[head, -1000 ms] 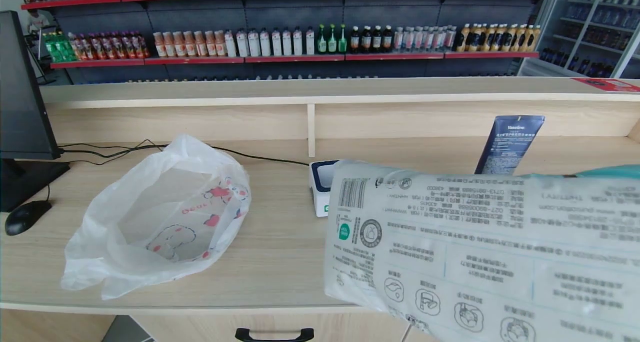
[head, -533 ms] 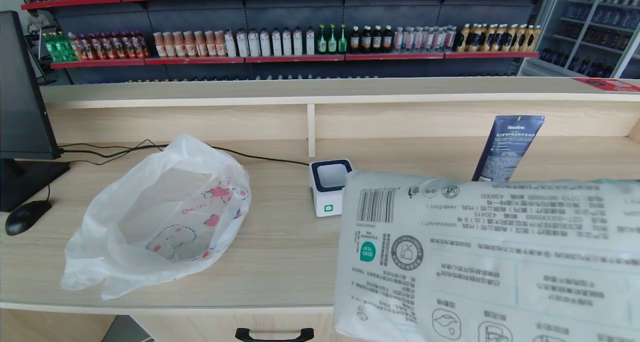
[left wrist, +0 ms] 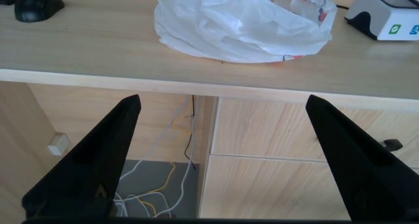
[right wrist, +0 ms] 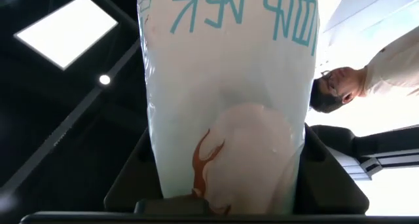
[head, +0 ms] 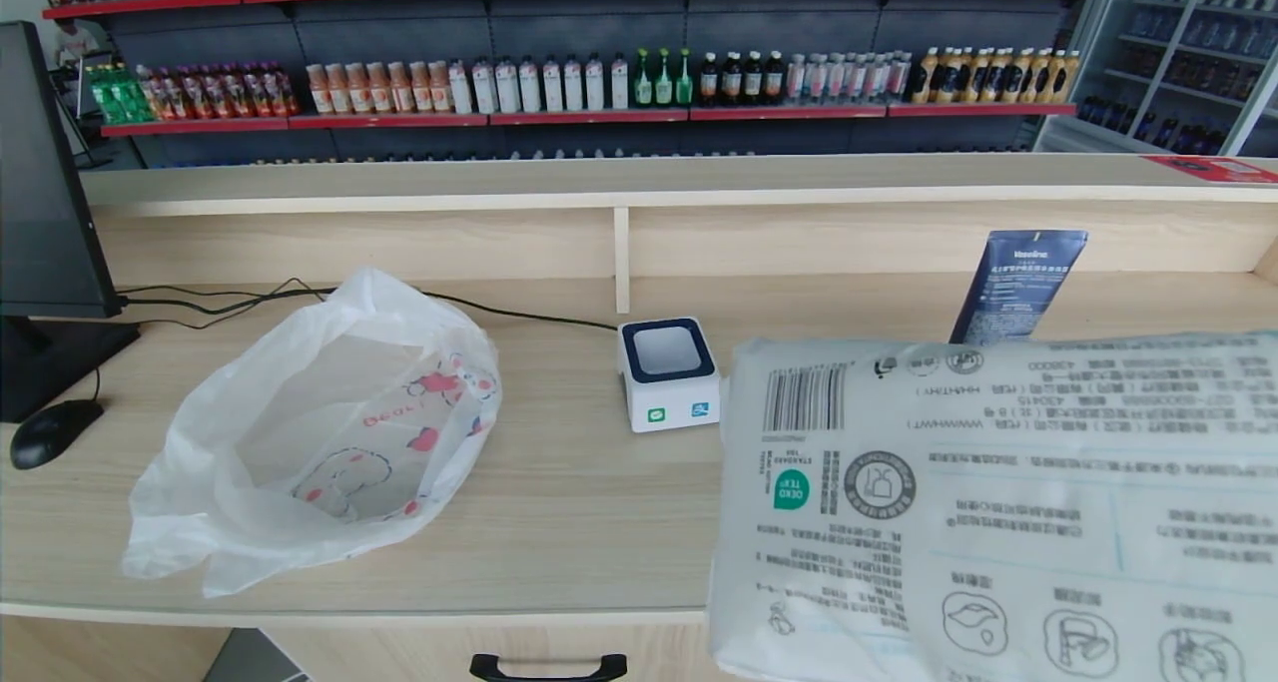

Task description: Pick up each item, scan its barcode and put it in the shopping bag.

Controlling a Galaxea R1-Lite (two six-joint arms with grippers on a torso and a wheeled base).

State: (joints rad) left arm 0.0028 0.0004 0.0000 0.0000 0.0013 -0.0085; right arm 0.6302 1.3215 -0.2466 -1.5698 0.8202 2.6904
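The right gripper [right wrist: 226, 175] is gripping a white plastic pack [head: 998, 512], its two dark fingers [right wrist: 131, 178] pressing on either side of the soft wrapper. In the head view the pack is hanging raised at the near right, close to the camera. Its printed back is facing the camera, and the barcode [head: 804, 399] is sitting in its far left corner. The pack's left edge is appearing just right of the barcode scanner [head: 667, 372]; how high it is hanging above the counter [head: 559, 522] cannot be told. It is also covering the lower part of a blue tube [head: 1018, 283], which is standing upright at the far right of the counter.

The white shopping bag [head: 319, 432] is lying slumped at the left of the counter with its mouth gaping towards the camera, well apart from the pack.

The left gripper [left wrist: 221, 106] is hanging below the counter's near edge with its fingers [left wrist: 98, 165] spread wide and nothing between them.

At the far left a monitor [head: 40, 183] is standing with a computer mouse [head: 50, 432] in front of it, and a black cable [head: 519, 315] is running from the scanner behind the bag. Shelves of bottles [head: 599, 83] are lining the back wall.
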